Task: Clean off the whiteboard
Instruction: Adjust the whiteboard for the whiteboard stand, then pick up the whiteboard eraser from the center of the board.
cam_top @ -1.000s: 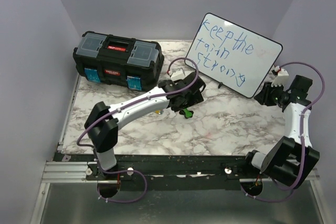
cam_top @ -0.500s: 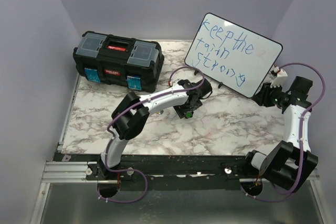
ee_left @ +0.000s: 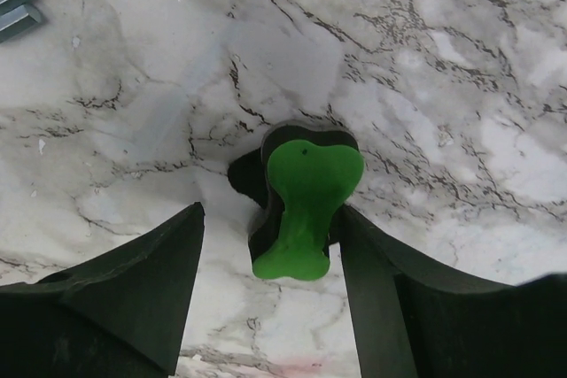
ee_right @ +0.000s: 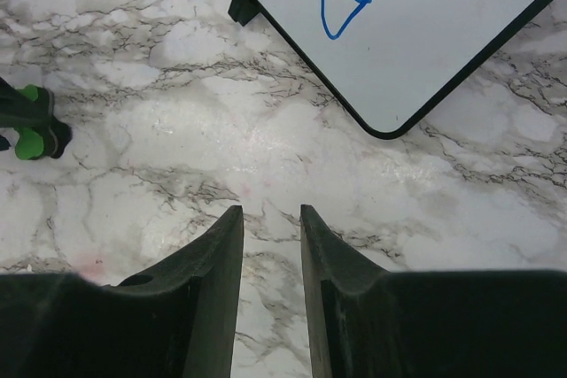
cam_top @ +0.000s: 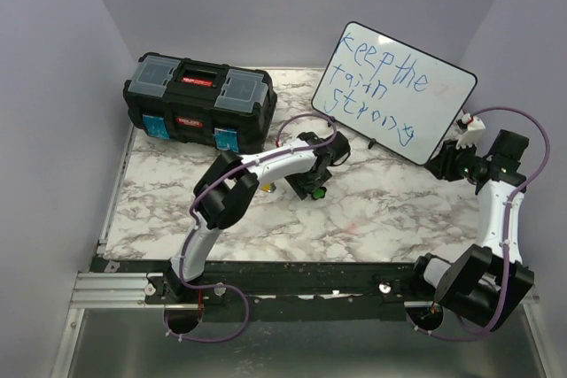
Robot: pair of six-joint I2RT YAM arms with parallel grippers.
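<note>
The whiteboard leans tilted at the back right, with blue handwriting across it; its lower corner and one black foot show in the right wrist view. A green-handled eraser with a black base lies on the marble table. My left gripper is open and straddles it: the right finger touches its side, the left finger stands apart. My right gripper hovers over the table just below the board's corner, open by a narrow gap with nothing in it. The eraser shows at that view's left edge.
A black toolbox with red labels and blue latches stands at the back left. Purple walls close in the table on three sides. A black rail runs along the near edge.
My left gripper has settled down over the eraser and its jaws have narrowed around it, while the elbow swung right. The right arm has barely shifted.
</note>
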